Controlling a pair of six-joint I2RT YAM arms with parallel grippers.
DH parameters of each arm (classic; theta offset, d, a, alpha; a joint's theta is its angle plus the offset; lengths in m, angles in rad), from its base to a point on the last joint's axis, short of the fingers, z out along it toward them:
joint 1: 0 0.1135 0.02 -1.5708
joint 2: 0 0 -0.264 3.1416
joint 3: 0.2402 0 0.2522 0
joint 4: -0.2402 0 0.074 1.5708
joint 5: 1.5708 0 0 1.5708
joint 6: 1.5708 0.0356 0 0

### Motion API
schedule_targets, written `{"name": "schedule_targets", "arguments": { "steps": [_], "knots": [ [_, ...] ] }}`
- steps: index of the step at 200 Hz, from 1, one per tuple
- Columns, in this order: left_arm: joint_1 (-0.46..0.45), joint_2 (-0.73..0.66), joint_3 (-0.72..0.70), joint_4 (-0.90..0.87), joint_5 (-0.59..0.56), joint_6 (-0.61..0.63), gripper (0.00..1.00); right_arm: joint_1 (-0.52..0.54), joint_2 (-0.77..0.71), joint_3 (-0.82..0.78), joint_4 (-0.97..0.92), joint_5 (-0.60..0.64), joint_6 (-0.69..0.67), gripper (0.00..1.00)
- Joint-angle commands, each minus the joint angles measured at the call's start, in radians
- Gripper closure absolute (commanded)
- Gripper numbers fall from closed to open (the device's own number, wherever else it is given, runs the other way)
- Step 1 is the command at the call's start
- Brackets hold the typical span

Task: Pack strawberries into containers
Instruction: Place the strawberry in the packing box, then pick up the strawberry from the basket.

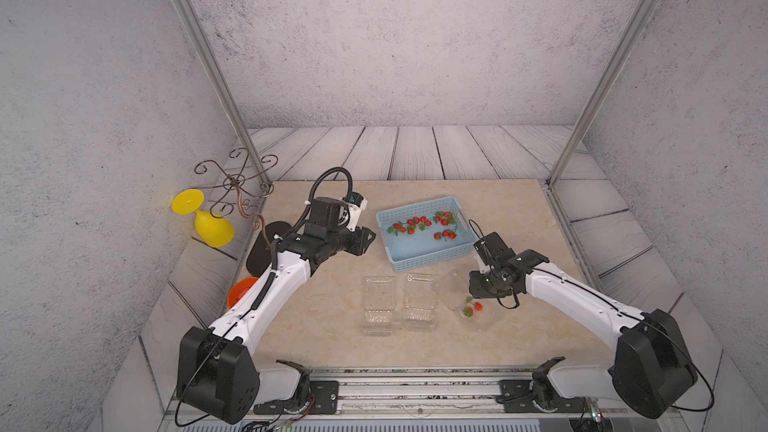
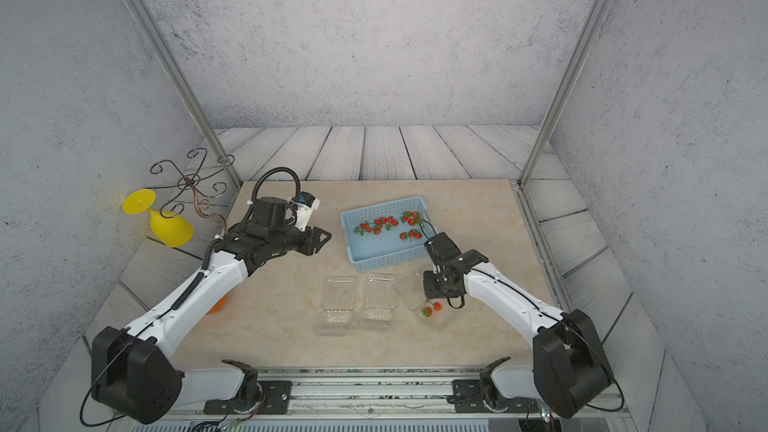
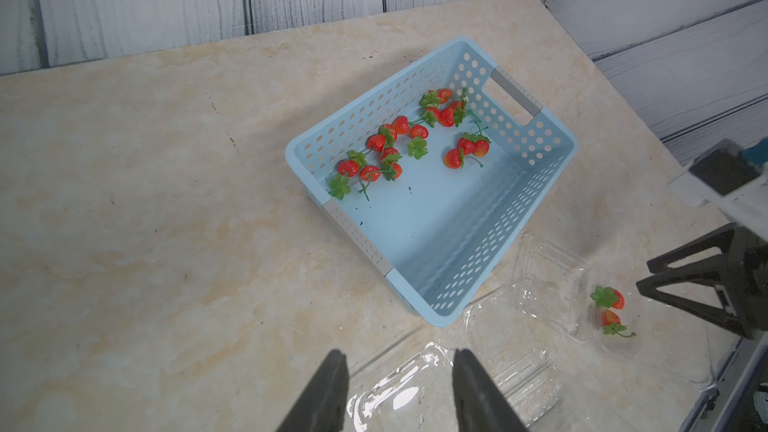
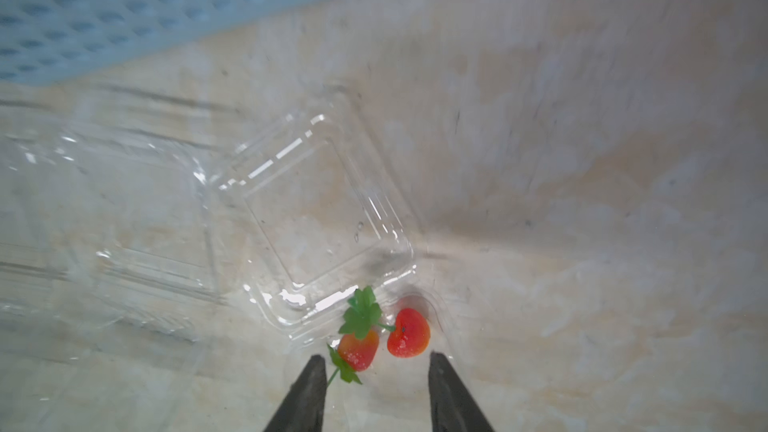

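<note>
My right pincer (image 4: 377,356) hangs open above two strawberries (image 4: 409,332) lying in the rightmost container (image 1: 449,290). Its long axis slants toward the basket (image 1: 432,258). My left pincer (image 3: 400,352) is open and empty.

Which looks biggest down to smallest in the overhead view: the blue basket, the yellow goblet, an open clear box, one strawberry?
In a top view:
1. blue basket
2. yellow goblet and clear box: too alike to rank
3. strawberry
</note>
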Motion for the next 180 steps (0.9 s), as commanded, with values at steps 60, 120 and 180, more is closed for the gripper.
{"name": "schedule_targets", "arguments": {
  "steps": [60, 120, 180],
  "knots": [
    [0.008, -0.001, 0.014, 0.004, -0.007, 0.003, 0.55, -0.002, 0.507, 0.587, 0.072, 0.072, -0.183, 0.56],
    [0.008, 0.004, 0.011, 0.004, -0.014, 0.010, 0.55, -0.016, 0.947, 1.053, -0.025, -0.032, -0.253, 0.55],
    [0.009, 0.024, 0.019, 0.004, 0.004, 0.006, 0.55, -0.015, 1.173, 1.286, -0.117, -0.016, -0.238, 0.55]
  ]
}}
